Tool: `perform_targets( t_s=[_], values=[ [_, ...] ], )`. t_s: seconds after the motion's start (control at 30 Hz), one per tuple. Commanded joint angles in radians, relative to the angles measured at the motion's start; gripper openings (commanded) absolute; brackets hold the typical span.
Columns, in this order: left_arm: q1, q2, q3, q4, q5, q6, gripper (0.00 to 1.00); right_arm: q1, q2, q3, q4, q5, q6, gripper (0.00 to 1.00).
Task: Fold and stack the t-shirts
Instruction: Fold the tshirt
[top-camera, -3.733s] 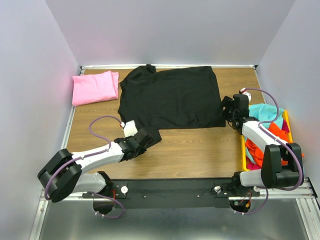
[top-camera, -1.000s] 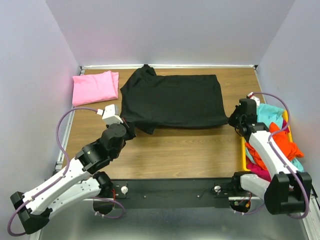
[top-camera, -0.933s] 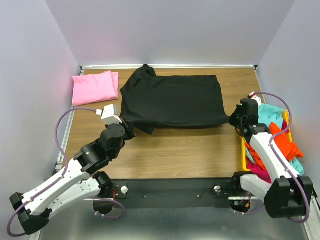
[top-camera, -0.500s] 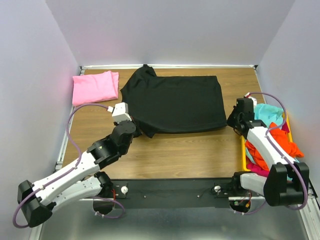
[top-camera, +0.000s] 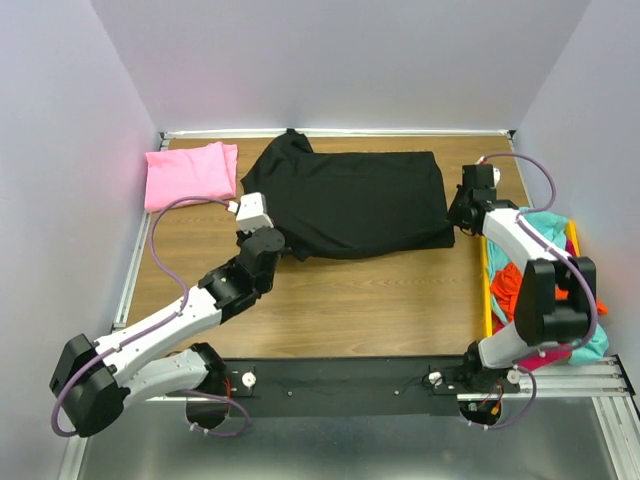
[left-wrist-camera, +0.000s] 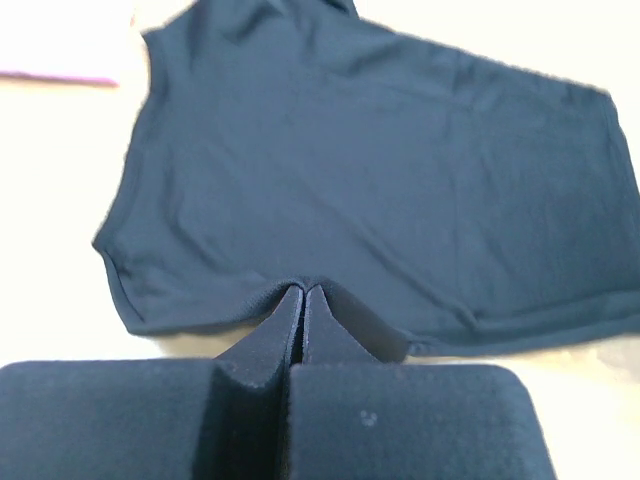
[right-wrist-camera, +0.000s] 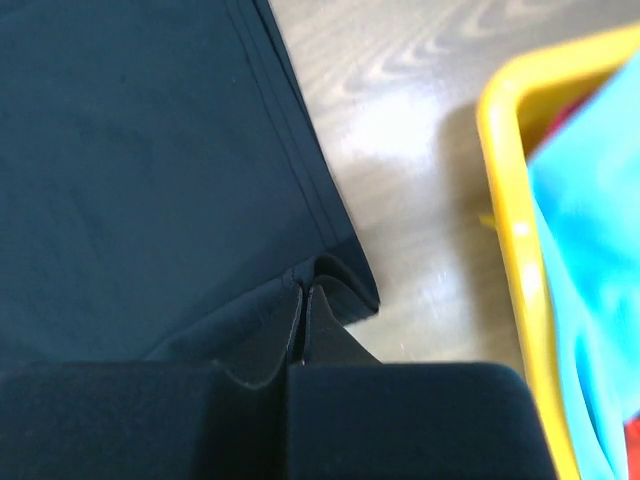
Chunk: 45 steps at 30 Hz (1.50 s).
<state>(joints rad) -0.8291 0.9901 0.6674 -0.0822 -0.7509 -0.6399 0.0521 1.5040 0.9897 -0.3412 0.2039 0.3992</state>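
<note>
Left gripper (left-wrist-camera: 302, 300): its two dark fingers (left-wrist-camera: 262, 342) are pressed flat together with no gap between them. A small pucker of the black cloth t-shirt (top-camera: 350, 200) is nipped between their tips.
Left grip spot: the near edge of the black cloth t-shirt, toward its left end by the sleeve. The cloth bunches up right at the fingertips.
Right gripper (right-wrist-camera: 303, 298): the fingers (right-wrist-camera: 258, 352) are closed tight against each other. They clamp a raised fold of the same shirt.
Right grip spot: the near right corner of the black cloth t-shirt, at the stitched hem. The corner curls up around the tips, just beside the bin wall.
Black cloth t-shirt: it lies spread across the far half of the brown wooden table (top-camera: 380, 295), collar end to the left and hem to the right. It is mostly flat, with wrinkles along the near edge between the two pinches.
Pink folded cloth shirt (top-camera: 190, 173): it sits in the far left corner of the table, just beside the black shirt's collar end. Neither gripper touches it.
Yellow plastic bin (right-wrist-camera: 520, 230): it stands along the table's right edge, under the right arm.
Bin contents: a bunched teal cloth shirt (top-camera: 540, 225) and an orange cloth shirt (top-camera: 508, 285) lie heaped inside.
</note>
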Motion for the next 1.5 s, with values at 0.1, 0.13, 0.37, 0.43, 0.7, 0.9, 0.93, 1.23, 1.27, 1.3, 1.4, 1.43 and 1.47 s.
perform_targets(
  t_s=[0.1,0.13,0.37,0.43,0.7,0.9,0.93,1.23,1.27,1.3,1.4,1.43,1.47],
  values=[
    [0.137,0.039,-0.009,0.284,0.065,0.149,0.0,-0.006,0.185,0.154,-0.005,0.048,-0.036,0.0],
    [0.177,0.067,-0.005,0.318,0.114,0.161,0.0,-0.006,0.208,0.171,-0.007,0.048,-0.039,0.0],
    [0.252,0.255,0.081,0.374,0.216,0.258,0.0,-0.008,0.346,0.289,-0.009,0.045,-0.046,0.0],
    [0.262,0.312,0.113,0.384,0.222,0.273,0.0,-0.008,0.377,0.306,-0.012,0.052,-0.051,0.0],
    [0.334,0.415,0.185,0.404,0.234,0.295,0.0,-0.011,0.426,0.374,-0.027,0.063,-0.06,0.01],
    [0.381,0.493,0.245,0.409,0.275,0.322,0.0,-0.012,0.459,0.423,-0.044,0.066,-0.066,0.01],
    [0.386,0.521,0.256,0.41,0.285,0.328,0.0,-0.012,0.466,0.429,-0.045,0.066,-0.066,0.01],
    [0.459,0.714,0.451,0.358,0.346,0.345,0.24,-0.021,0.558,0.53,-0.064,0.075,-0.06,0.08],
    [0.466,0.749,0.474,0.333,0.341,0.344,0.42,-0.021,0.567,0.561,-0.068,0.078,-0.06,0.18],
    [0.469,0.763,0.497,0.319,0.331,0.342,0.59,-0.021,0.573,0.575,-0.068,0.081,-0.059,0.31],
    [0.473,0.792,0.578,0.257,0.28,0.321,0.95,-0.021,0.555,0.583,-0.073,0.097,-0.053,0.82],
    [0.473,0.789,0.593,0.248,0.28,0.315,0.97,-0.021,0.544,0.573,-0.073,0.101,-0.049,0.87],
    [0.47,0.774,0.591,0.24,0.286,0.298,0.97,-0.021,0.515,0.563,-0.073,0.104,-0.046,0.88]
  ],
)
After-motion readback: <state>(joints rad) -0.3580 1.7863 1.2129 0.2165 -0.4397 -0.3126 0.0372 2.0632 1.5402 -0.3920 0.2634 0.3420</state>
